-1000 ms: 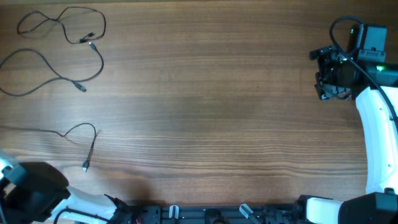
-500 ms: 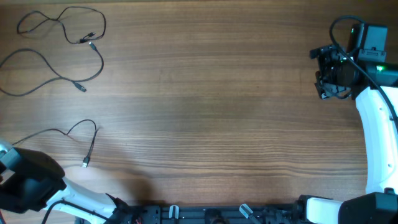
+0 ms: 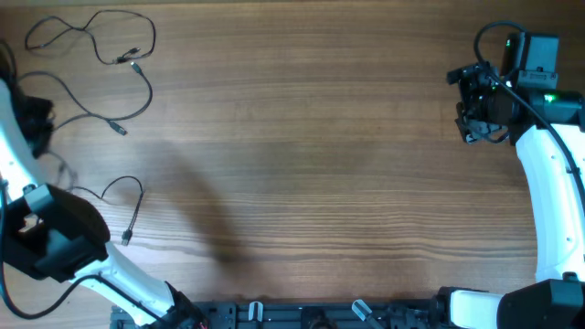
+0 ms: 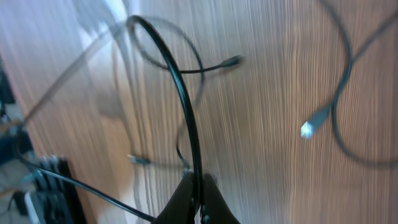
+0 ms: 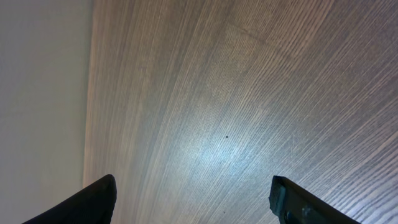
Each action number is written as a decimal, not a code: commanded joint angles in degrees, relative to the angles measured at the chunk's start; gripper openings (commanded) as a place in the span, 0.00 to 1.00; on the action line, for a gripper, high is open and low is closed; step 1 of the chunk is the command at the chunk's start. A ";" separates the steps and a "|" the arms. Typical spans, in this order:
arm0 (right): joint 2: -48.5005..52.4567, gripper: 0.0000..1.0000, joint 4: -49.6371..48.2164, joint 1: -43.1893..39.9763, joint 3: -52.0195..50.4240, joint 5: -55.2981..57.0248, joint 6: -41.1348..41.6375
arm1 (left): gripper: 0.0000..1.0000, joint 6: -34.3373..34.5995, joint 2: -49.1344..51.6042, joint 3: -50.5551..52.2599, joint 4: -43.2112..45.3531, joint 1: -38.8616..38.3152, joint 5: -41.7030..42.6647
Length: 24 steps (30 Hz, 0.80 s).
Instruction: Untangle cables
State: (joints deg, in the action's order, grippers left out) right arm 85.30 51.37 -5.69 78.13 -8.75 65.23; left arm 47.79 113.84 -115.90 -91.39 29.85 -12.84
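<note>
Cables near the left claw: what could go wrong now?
The left claw is shut on one thin cable, so a hard tug might make it slip out. Other loose cables lie close by; the pulled cord could drag across them and snag a plug, tangling them.

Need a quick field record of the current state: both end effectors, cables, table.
left end effector: shut on held cable, which arcs up from the fingertips
right end effector: open, empty, over bare wood
top cable: loose loop, far-left corner
second cable: loose strand just below it
table: wood grain
</note>
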 commanded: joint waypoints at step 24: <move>0.66 0.80 -0.50 0.66 0.13 -0.33 -0.74 | 0.04 0.24 -0.02 38.77 41.53 1.86 6.95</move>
State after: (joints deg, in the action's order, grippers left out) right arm 85.30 50.76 -5.39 78.13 -8.78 65.23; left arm 50.48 114.02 -77.47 -52.73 27.64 -3.99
